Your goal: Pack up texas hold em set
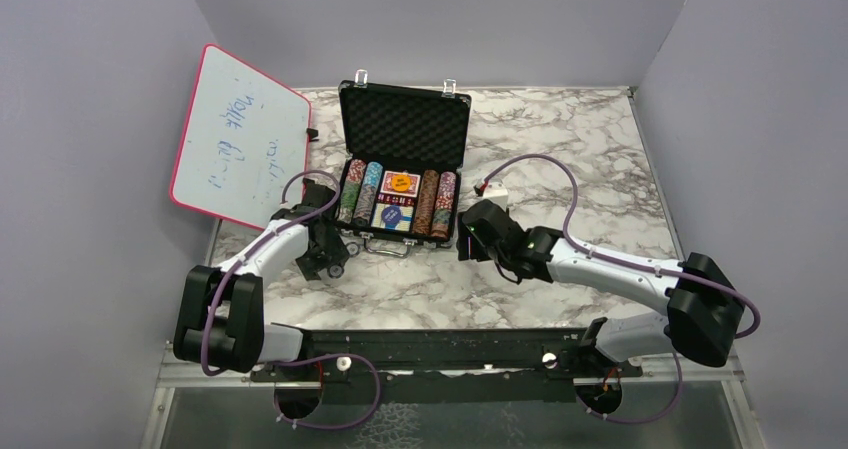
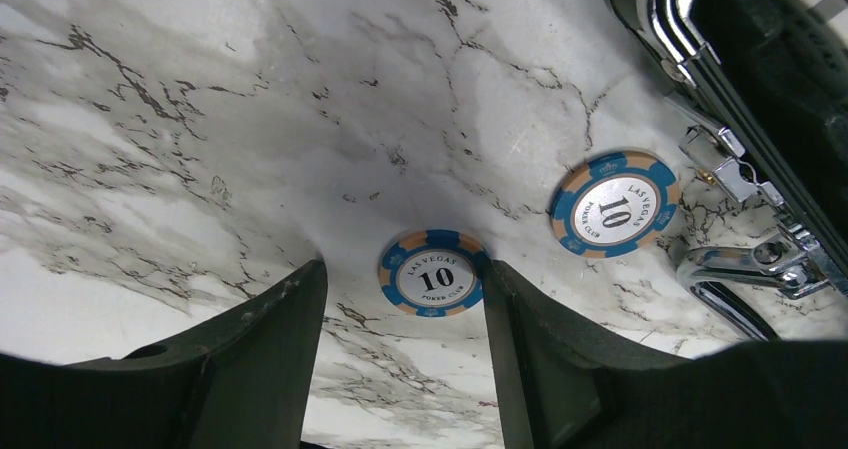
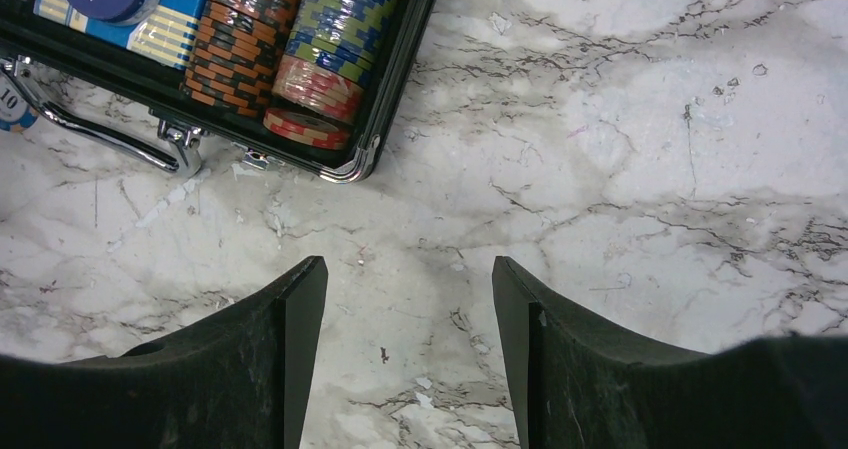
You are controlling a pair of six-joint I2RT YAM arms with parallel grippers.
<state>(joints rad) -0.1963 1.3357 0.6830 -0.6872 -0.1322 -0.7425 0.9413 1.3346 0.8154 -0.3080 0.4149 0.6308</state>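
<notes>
briefcase (image 1: 405,129): open on the table (image 1: 560,149), far middle
whiteboard (image 1: 240,139): left of the briefcase
chip rows (image 1: 358,191): inside the briefcase
loose chip (image 2: 432,273): on the table, before the briefcase's left corner
second loose chip (image 2: 612,203): nearer the briefcase

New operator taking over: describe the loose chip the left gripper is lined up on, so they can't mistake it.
Start at the open black case on the marble table; two loose blue chips marked 10 lie by its chrome handle. The target chip lies flat between the left gripper fingers; the other chip sits nearer the case.

bright, even light; sharp views
</notes>
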